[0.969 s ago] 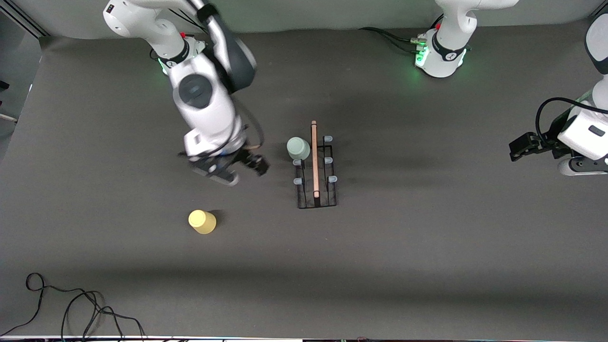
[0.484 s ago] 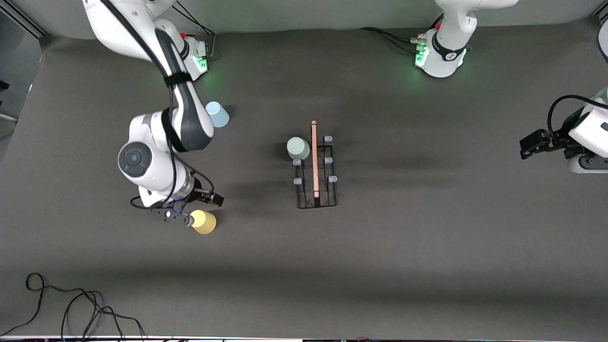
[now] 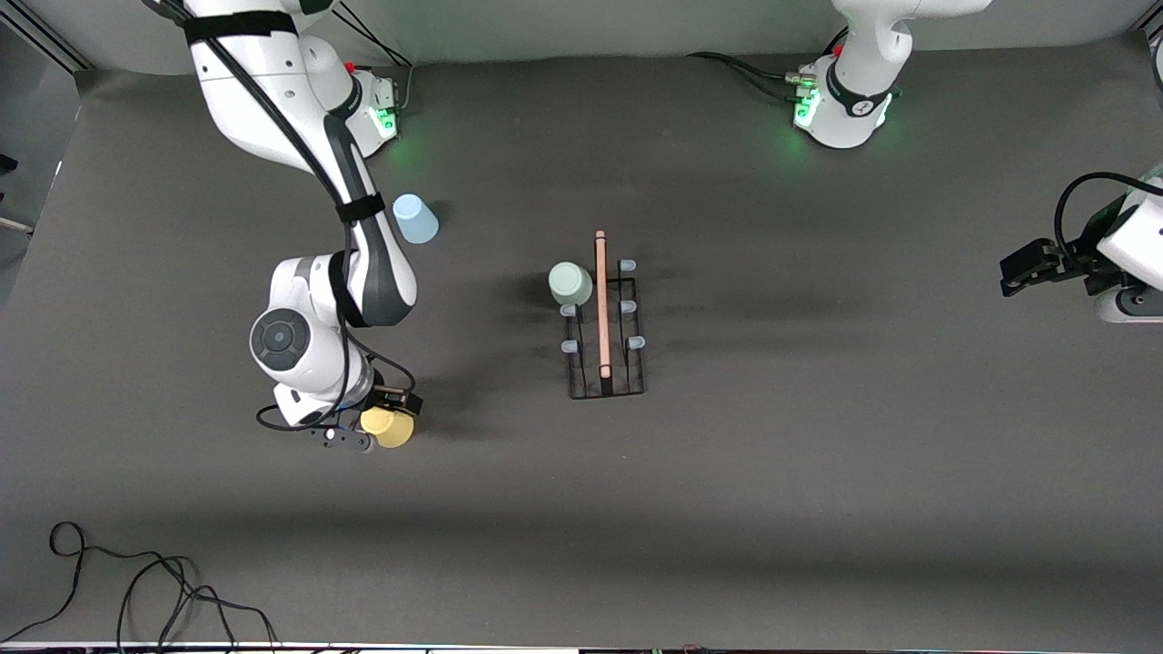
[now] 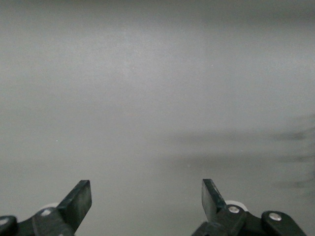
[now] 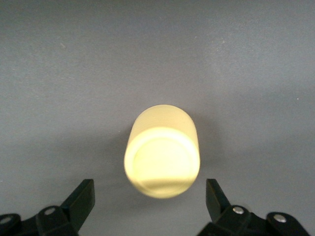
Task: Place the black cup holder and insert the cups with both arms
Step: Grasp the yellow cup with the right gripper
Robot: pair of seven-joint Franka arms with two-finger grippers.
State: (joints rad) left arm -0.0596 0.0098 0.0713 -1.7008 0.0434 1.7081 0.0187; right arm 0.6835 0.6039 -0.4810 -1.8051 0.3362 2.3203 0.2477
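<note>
The black cup holder [image 3: 606, 389] stands mid-table, its wooden handle [image 3: 601, 300] along the top. A pale green cup [image 3: 571, 284] sits upside down on one of its prongs at the end nearest the robot bases. The yellow cup [image 3: 394, 431] [image 5: 162, 155] stands on the table toward the right arm's end. My right gripper [image 3: 374, 421] [image 5: 148, 191] hangs open just over it, one finger on each side, not touching. A light blue cup [image 3: 415, 219] stands near the right arm's base. My left gripper [image 3: 1022, 268] [image 4: 146, 189] waits open and empty at the left arm's end.
Loose black cables [image 3: 136, 581] lie at the table corner nearest the front camera, at the right arm's end. The green-lit arm bases [image 3: 840, 109] stand along the edge farthest from the front camera. Bare grey mat surrounds the rack.
My right arm swung away from the rack and came down over the yellow cup. The left gripper drew a little farther toward its end of the table.
</note>
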